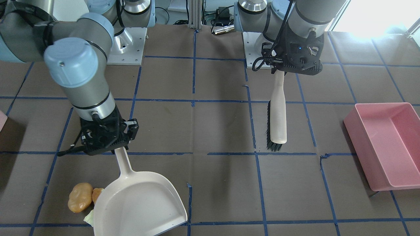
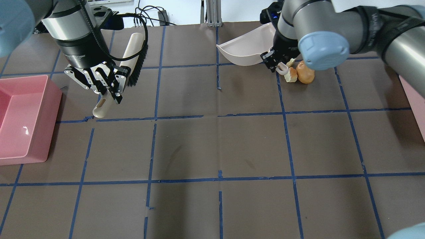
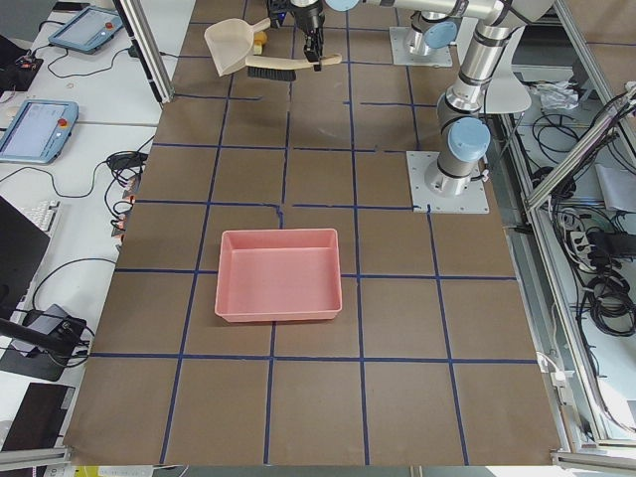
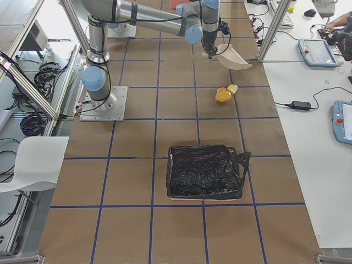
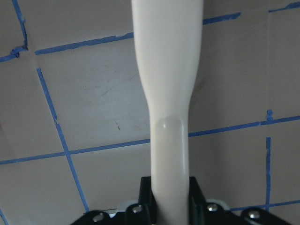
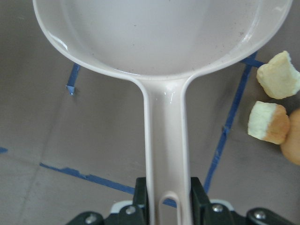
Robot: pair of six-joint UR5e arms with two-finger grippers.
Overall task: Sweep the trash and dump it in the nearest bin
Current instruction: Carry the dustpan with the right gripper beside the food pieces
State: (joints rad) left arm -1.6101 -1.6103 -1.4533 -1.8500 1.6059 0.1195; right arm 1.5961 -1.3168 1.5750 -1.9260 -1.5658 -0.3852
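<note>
The trash is three lumps on the table: a tan-orange potato shape [image 1: 79,197] and two pale bitten chunks [image 6: 278,75] [image 6: 267,123]. My right gripper [image 1: 116,147] is shut on the handle of a cream dustpan [image 1: 137,203], whose side is close beside the lumps. My left gripper [image 2: 106,94] is shut on the handle of a wooden brush [image 2: 132,49] with black bristles, far from the trash. The pale pink bin shows whole in the right view, lined with a black bag, but only as a corner at the front view's left edge [image 1: 2,119] and as an edge in the overhead view [image 2: 415,96].
A large pink rectangular tub [image 2: 20,119] stands on my left side, near the brush. In the exterior right view a black-bag-lined container [image 4: 204,171] sits on my right side. Brown table [image 2: 215,142] has a blue tape grid.
</note>
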